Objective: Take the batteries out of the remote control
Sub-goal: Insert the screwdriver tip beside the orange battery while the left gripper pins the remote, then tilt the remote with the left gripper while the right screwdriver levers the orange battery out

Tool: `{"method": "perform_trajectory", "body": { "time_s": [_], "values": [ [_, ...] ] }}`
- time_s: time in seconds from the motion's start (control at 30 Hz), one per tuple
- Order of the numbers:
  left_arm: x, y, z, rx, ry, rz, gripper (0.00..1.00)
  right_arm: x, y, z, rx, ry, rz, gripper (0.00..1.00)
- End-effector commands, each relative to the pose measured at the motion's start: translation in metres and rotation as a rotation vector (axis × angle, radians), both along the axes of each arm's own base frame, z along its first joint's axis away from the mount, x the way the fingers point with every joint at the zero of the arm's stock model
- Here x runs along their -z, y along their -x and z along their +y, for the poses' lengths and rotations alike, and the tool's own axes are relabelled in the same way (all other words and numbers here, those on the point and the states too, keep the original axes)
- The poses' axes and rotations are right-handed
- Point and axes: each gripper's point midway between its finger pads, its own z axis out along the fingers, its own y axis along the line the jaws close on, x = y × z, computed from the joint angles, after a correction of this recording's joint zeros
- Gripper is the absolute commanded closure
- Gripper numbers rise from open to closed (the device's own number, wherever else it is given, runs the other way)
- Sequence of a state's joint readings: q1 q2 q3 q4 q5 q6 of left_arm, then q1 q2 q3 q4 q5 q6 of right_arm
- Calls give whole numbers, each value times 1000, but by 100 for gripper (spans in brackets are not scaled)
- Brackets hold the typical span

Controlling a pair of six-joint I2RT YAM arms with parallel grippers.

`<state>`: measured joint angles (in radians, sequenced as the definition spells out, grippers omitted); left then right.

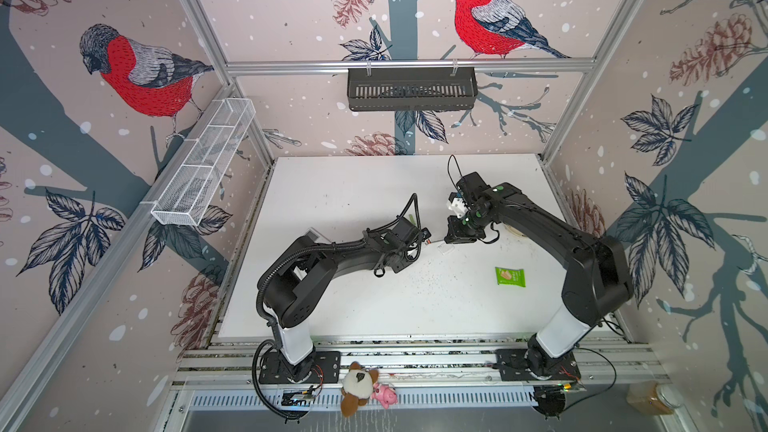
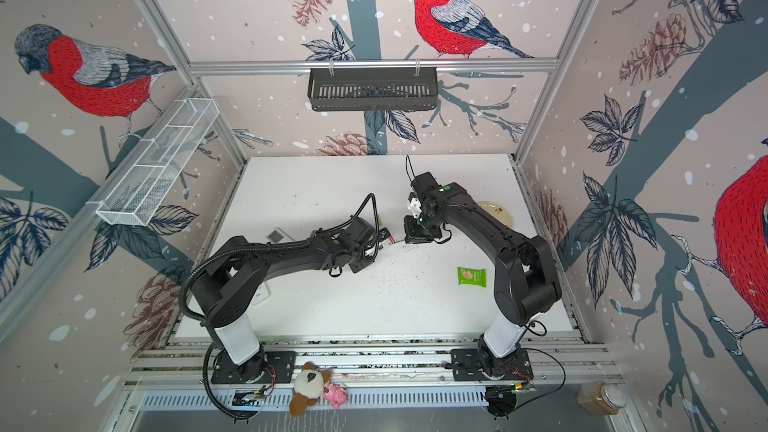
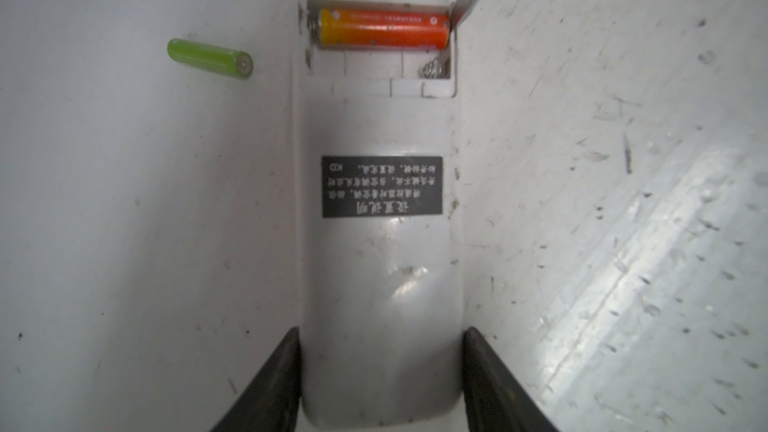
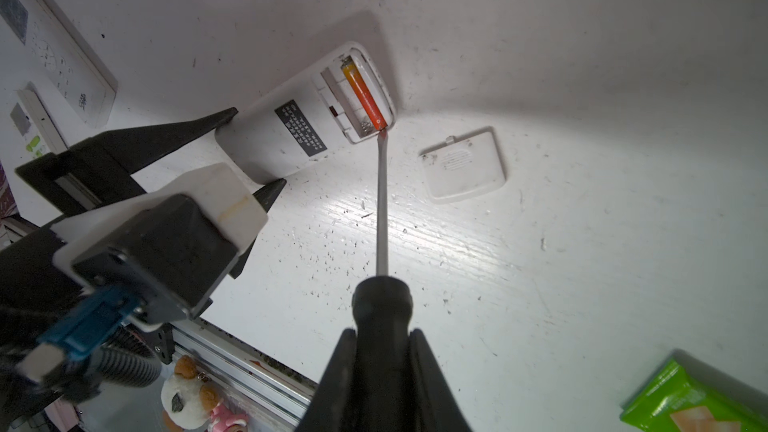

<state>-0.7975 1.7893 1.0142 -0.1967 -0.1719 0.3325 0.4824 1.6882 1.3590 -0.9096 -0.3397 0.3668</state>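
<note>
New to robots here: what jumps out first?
The big red birds on the walls. In the middle, the left gripper clamps a white remote while the right gripper holds a screwdriver to the orange battery in its open bay; a green battery lies loose beside it.

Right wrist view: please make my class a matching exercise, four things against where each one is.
Things
1. orange-red cylindrical battery
2. long black-handled metal screwdriver
3. white plastic remote control
4. flat white plastic battery cover

Places
A. lying loose on the white table
B. clamped by the left gripper
C. in the open battery compartment
D. held by the right gripper

Pairs: 1-C, 2-D, 3-B, 4-A
</note>
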Motion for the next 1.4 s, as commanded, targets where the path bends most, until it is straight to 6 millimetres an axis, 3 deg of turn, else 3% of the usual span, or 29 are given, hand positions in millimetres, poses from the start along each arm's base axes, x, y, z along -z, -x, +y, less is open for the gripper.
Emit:
{"method": "perform_trajectory", "body": {
  "time_s": [0.0,0.23,0.6,0.8,1.1,1.37],
  "values": [
    [5,6,7,8,-40,20,100,5,3,-2,-7,23,17,100],
    [0,9,0,33,-32,2,100,6,0,3,-41,40,17,100],
    [-14,16,-24,129,7,-24,100,6,-17,29,-109,28,7,99],
    [-17,21,-32,139,65,6,100,11,-12,38,-104,-30,-42,99],
    [-24,32,-48,100,262,172,100,20,3,21,-57,-99,-204,99],
    [-19,23,-34,20,295,227,100,30,11,5,-6,-107,-249,99]
  ]
}}
